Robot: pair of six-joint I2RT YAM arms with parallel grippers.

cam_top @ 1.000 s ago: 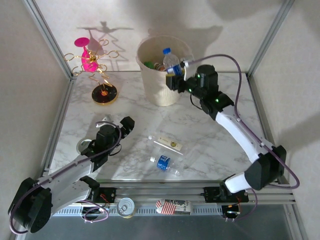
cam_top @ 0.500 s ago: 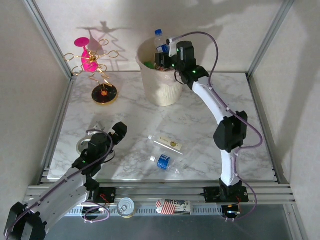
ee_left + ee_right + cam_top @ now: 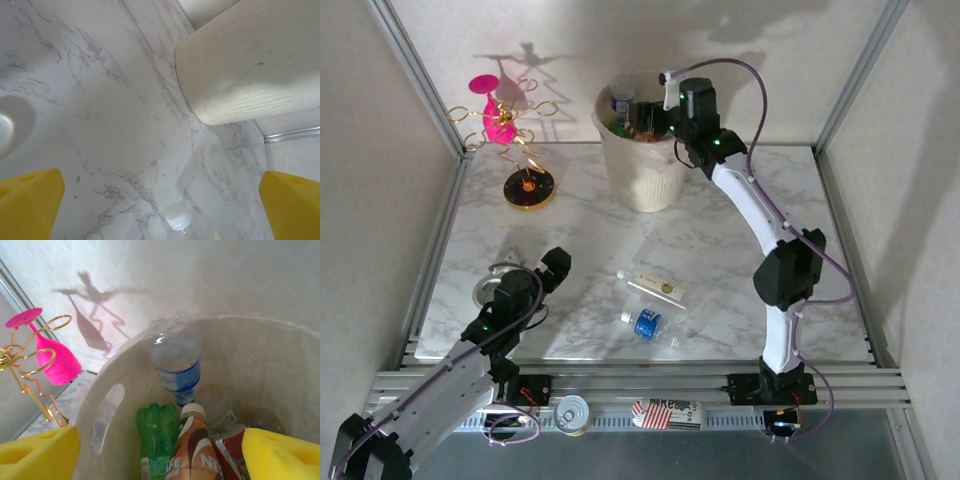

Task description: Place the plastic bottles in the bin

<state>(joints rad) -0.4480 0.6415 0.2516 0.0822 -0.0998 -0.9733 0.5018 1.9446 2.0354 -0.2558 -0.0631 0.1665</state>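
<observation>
Right wrist view: right gripper (image 3: 160, 447), fingers apart and empty, over the bin (image 3: 260, 365); blue-label bottle (image 3: 178, 367) loose inside, above green bottle (image 3: 157, 432) and brown bottle (image 3: 192, 445). Top view: 2 on the table (image 3: 570, 215), cream-label bottle (image 3: 656, 288) and blue-band bottle (image 3: 648, 325); left gripper (image 3: 558, 265) spread, empty.

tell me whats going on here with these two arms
The right gripper hangs open over the bin, where a clear bottle shows blurred above a green bottle and a brown bottle. The left gripper is open low over the table, holding nothing. Two more lie on the table: a blue-label bottle and a pale-label bottle.
</observation>
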